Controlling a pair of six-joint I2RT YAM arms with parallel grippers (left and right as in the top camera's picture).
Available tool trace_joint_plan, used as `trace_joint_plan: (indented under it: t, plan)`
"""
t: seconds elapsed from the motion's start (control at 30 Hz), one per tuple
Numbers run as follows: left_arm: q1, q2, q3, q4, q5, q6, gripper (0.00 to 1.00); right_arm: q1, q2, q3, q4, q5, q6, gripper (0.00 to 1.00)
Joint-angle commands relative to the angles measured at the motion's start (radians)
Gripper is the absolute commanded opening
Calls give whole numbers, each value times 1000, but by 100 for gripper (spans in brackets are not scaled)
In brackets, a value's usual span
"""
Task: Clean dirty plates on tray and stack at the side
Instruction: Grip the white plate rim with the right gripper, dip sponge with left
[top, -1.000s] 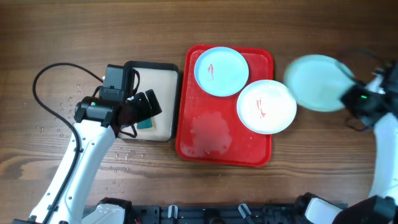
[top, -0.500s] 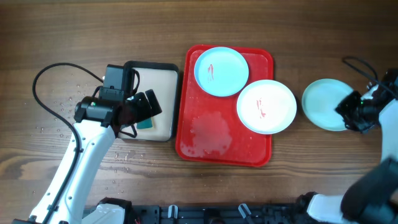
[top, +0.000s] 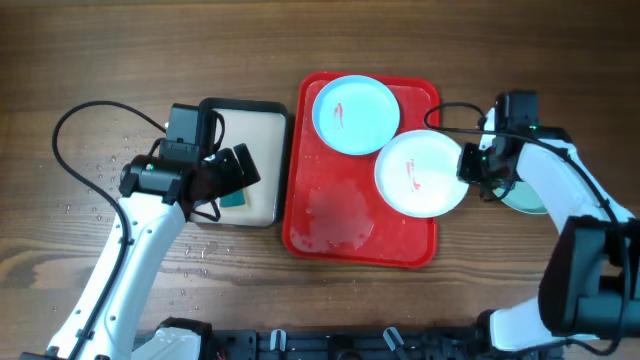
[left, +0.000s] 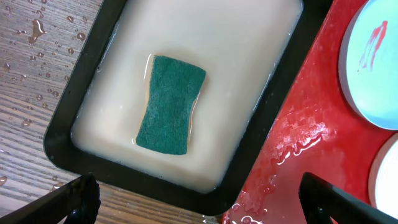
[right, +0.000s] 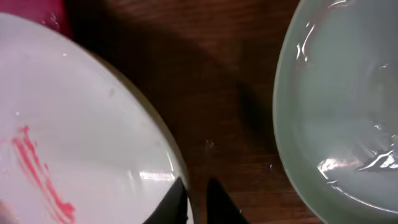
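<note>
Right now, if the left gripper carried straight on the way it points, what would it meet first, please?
The left gripper would likely meet the black-rimmed tray, at its near rim or the pale liquid beside the green sponge; depth is unclear.

Bright, even light; glare on wet tray (left: 298, 124) and pale plate (right: 348, 93); right wrist view soft, perhaps too close.

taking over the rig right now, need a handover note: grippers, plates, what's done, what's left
Left gripper: open, empty, above the sponge lying in the beige tray.
Right gripper: at the right rim of the white plate; grip unclear.
On the red tray: white plate and blue plate, both red-smeared.
Done: pale plate on the table right of the tray, no smears visible.
Left: clean both, stack there.
</note>
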Motion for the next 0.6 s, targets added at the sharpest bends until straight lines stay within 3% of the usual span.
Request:
trace_joint_plan:
  t: [0.0, 0.13, 0.2, 0.33, 0.47, 0.5, 0.53, 0.57]
  plan:
    - [5, -8, 16, 2, 5, 5, 100, 0, 1, -4, -16, -12, 25, 4]
    - [5, -8, 16, 2, 5, 5, 100, 1, -100, -3, -69, -31, 37, 4]
    - [5, -8, 16, 2, 5, 5, 100, 23, -205, -3, -117, -149, -14, 4]
    - [5, -8, 16, 3, 5, 5, 100, 213, -296, -26, -209, -186, 0, 4]
    - [5, -8, 16, 4, 51, -5, 100, 406, -215, -205, 24, -122, 312, 4]
    - [5, -5, 15, 24, 54, -7, 100, 417, -201, -224, 77, -120, 320, 4]
    - [5, 1, 14, 21, 54, -6, 100, 417, -198, -224, 101, -113, 301, 11]
    - [5, 8, 13, 10, 53, -7, 100, 413, -202, -218, 131, -114, 261, 24]
